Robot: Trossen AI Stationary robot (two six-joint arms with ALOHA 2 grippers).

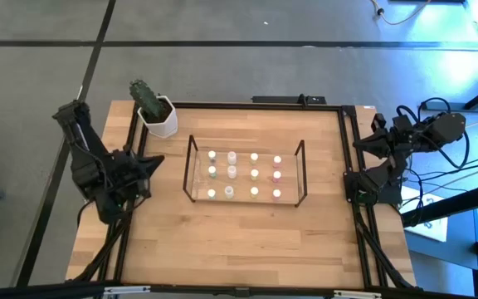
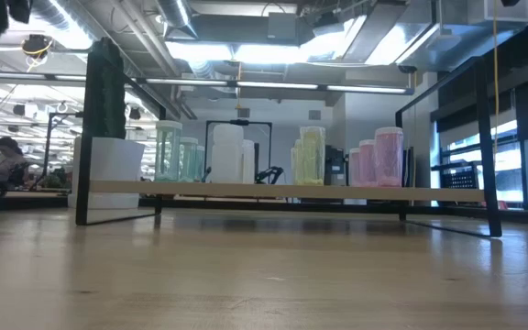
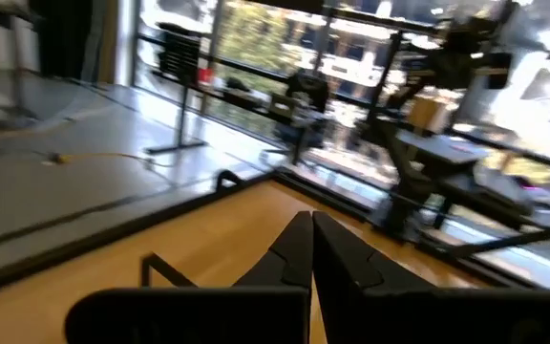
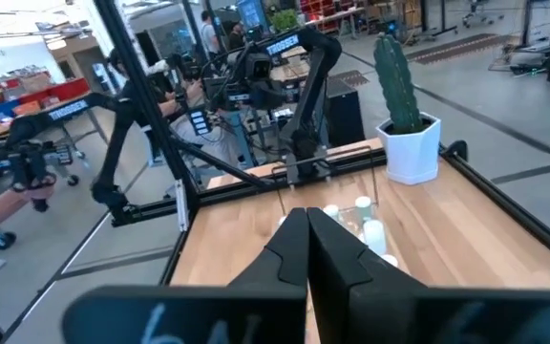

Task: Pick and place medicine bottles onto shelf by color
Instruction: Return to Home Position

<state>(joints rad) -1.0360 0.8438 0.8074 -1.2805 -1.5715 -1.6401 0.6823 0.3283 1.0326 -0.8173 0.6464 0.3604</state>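
Bottles (image 1: pixel 243 175) sat racked on the shelf (image 1: pixel 191 170). Left end effector (image 3: pixel 311 229) and right end effector (image 4: pixel 306 220) were pinched closed and empty, at the tabletop (image 1: pixel 239 245) sides. Homing needed only a slow fold, clear of the shelf.

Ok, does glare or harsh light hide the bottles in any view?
High view: glare only on the floor at upper right, clear of the shelf; medicine bottles readable. Low view: ceiling lights backlight them, tints distinct. Left wrist view: bright windows wash out the room beyond.
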